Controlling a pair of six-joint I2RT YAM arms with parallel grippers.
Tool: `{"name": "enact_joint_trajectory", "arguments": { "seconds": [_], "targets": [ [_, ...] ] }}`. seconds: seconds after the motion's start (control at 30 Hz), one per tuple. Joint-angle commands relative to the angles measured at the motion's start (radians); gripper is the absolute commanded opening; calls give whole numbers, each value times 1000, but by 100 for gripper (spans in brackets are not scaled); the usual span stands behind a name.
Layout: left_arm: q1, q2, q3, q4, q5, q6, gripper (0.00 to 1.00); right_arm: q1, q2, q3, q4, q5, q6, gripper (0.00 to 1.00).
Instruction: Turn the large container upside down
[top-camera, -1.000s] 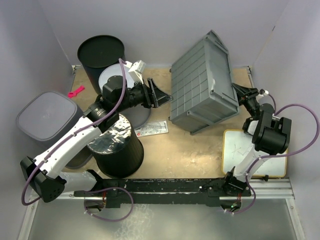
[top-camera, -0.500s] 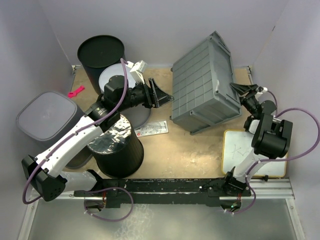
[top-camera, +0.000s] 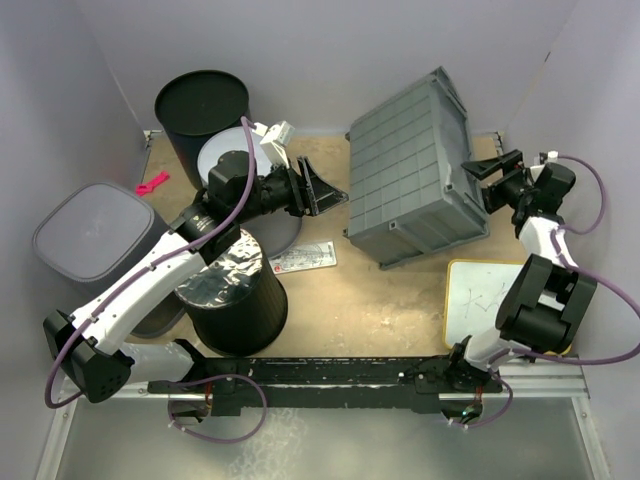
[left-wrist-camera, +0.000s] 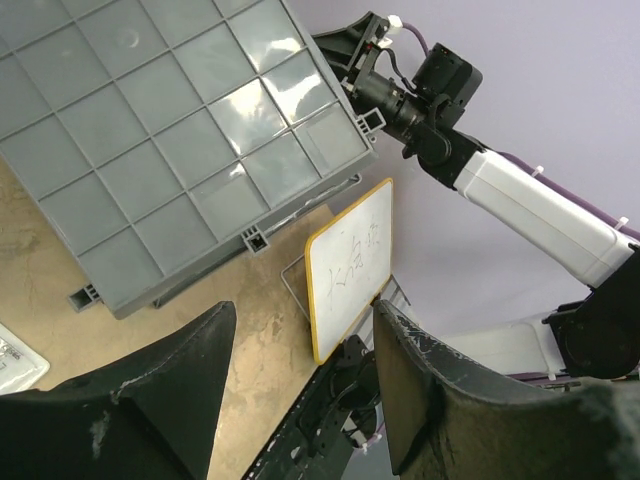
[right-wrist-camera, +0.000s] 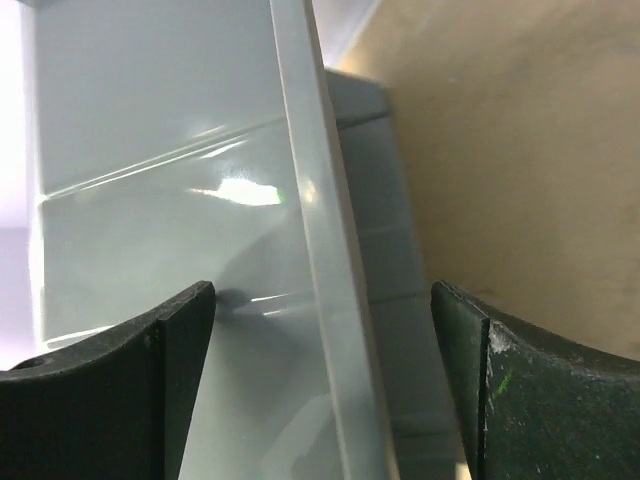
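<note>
The large container (top-camera: 410, 170), a grey crate, lies tilted at the back right with its gridded base (left-wrist-camera: 180, 130) facing up. My right gripper (top-camera: 487, 178) is open at the crate's right edge. In the right wrist view the crate's rim (right-wrist-camera: 300, 200) runs between the spread jaws of that gripper (right-wrist-camera: 322, 300), with a gap on each side. My left gripper (top-camera: 325, 190) is open and empty just left of the crate. In the left wrist view this gripper (left-wrist-camera: 305, 390) looks across the crate's base toward the right arm (left-wrist-camera: 440, 90).
A tall black bin (top-camera: 200, 105) and a white round tub (top-camera: 232, 155) stand at the back left. A black bin with a shiny liner (top-camera: 235, 290) sits under the left arm, and a grey lidded box (top-camera: 95, 235) lies far left. A whiteboard (top-camera: 490, 300) lies front right, a label card (top-camera: 302, 258) mid-table.
The right gripper has opened around the crate's rim, and its wrist has turned. The crate shifted slightly right. The left arm has not moved.
</note>
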Motion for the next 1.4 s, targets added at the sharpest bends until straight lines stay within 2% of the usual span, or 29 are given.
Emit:
{"name": "enact_joint_trajectory", "arguments": {
  "seconds": [0.0, 0.23, 0.33, 0.43, 0.7, 0.9, 1.0, 1.13, 1.37],
  "targets": [
    [-7, -23, 15, 54, 14, -3, 54, -4, -14, 45, -261, 123, -237, 90],
    [-7, -18, 17, 56, 12, -4, 54, -2, -34, 145, -409, 260, -377, 93],
    [-7, -9, 21, 56, 10, -5, 55, -1, -52, 179, -460, 292, -412, 98],
    [-6, -2, 41, 1, -23, 20, 56, 7, -93, 201, -502, 364, -449, 100],
    [-6, 41, 167, -309, -312, 168, 63, 50, -264, 267, -554, 416, -524, 100],
    [-7, 47, 179, -374, -470, 242, 63, 225, -391, 329, -564, 433, -651, 100],
    [-8, 38, 182, -397, -554, 254, 63, 289, -468, 286, -496, 362, -684, 100],
    [-7, -7, 158, -394, -629, 302, 63, 319, -562, 139, -353, 257, -710, 100],
    [-6, -81, 97, -389, -718, 348, 64, 353, -632, 34, -379, 401, -785, 100]
  ]
}}
